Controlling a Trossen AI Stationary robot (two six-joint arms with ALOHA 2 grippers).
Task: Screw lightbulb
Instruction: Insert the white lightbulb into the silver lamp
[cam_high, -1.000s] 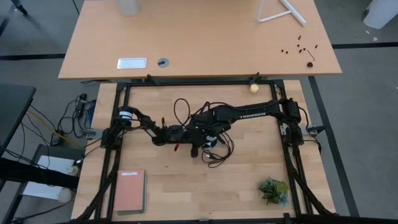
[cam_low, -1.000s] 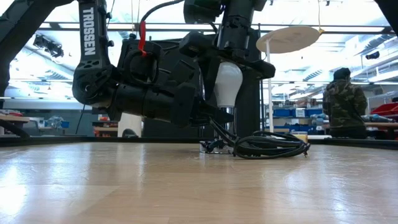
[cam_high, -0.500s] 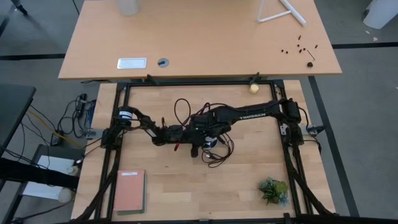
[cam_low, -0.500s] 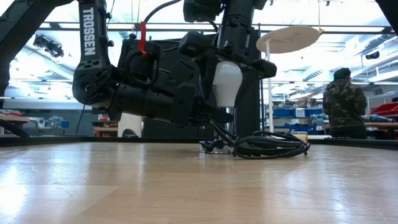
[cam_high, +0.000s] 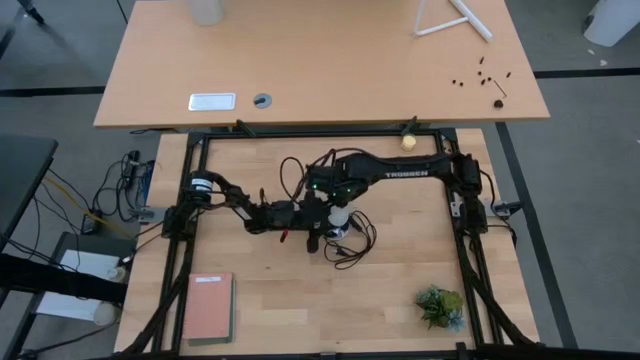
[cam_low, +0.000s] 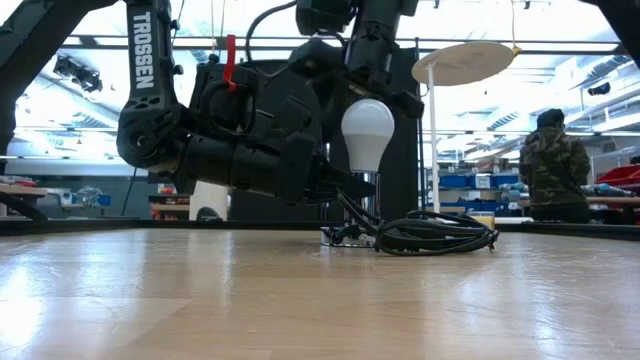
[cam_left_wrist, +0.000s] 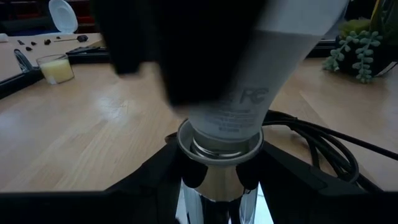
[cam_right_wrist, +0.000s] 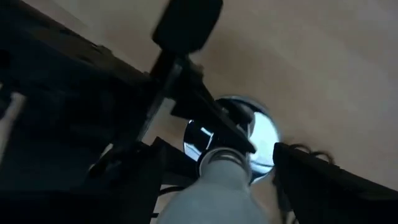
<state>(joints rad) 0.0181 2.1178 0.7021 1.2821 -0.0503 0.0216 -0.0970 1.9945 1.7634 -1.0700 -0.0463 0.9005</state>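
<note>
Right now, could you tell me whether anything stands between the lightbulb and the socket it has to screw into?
Nothing visible does. The lightbulb stands upright with its base already in the mouth of the silver socket, which the left gripper holds from both sides. The right gripper is off the bulb, jaws open.

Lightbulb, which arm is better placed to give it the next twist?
Right. The right gripper hangs open just above the lightbulb, while the left gripper is clamped on the socket, steadying it.
</note>
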